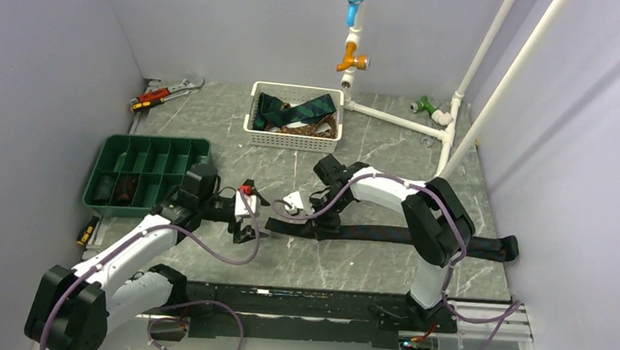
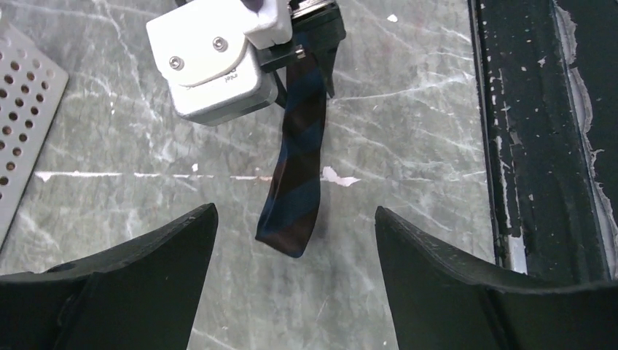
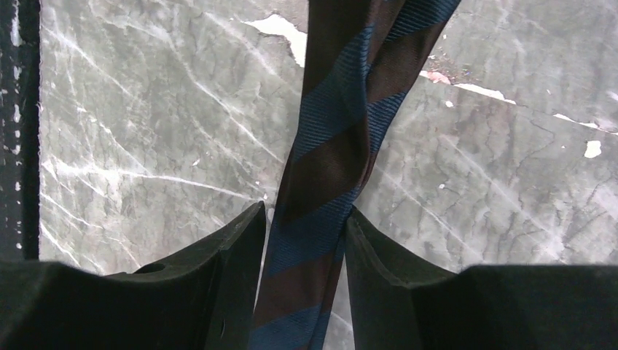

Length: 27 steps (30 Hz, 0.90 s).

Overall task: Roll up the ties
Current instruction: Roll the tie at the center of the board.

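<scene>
right gripper point(image 3: 306, 219) straddles the unrolled striped tie point(image 3: 328, 160); left gripper point(image 2: 295, 211) gapes wide; more ties point(image 1: 312, 108) wait in the basket point(image 1: 292, 141) at twelve o'clock

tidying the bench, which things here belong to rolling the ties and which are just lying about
For the job: striped tie, lying between the right arm's fingers; ties in the white basket; green tray, likely for rolls.
Lying about: wrenches; white pipes.
</scene>
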Motion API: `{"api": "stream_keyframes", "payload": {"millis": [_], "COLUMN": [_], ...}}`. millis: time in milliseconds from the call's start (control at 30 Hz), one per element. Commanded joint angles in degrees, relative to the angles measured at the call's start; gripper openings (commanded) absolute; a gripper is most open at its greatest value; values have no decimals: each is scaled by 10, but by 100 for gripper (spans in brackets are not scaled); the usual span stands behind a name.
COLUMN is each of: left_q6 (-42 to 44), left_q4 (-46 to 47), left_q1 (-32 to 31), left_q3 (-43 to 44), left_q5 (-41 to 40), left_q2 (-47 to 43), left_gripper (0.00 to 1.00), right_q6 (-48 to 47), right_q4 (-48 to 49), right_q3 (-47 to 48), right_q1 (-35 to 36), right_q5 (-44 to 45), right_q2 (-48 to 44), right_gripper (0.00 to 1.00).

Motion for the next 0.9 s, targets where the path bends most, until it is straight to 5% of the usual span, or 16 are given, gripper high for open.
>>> {"api": "stream_keyframes", "payload": {"millis": [0,133,300,467,600,733,867], "left_q6": [-68,-62,-148,-158,-121,-114,-161], "left_q4": [143,125,217,259,166,149,135], "left_q1": [-29,-41,-56,-61,-75,-17,63], "left_q3": [-40,-14,-39,-90,-10,22,29], "left_q5": [-5,6,-7,-34,-76,-25,-38], "left_q2": [-26,8,-9,-22,28,-16,-69], "left_gripper": [86,85,84,87,85,85,86], "right_q6": [-28,-39,-64,-34,20,122,268], "right_q4": [-36,-49,-66,-63,-65,-9,103], "right_q3": [-55,-68,-79,-49,-16,-1,20], "right_q1": [-13,-28,-53,-59,-59,-55,-13], "right_q5": [38,37,47,29,28,12,40], "right_q2": [-3,-5,-6,-24,-48,-82,-91], "right_gripper": [46,43,42,64,75,88,87]}}
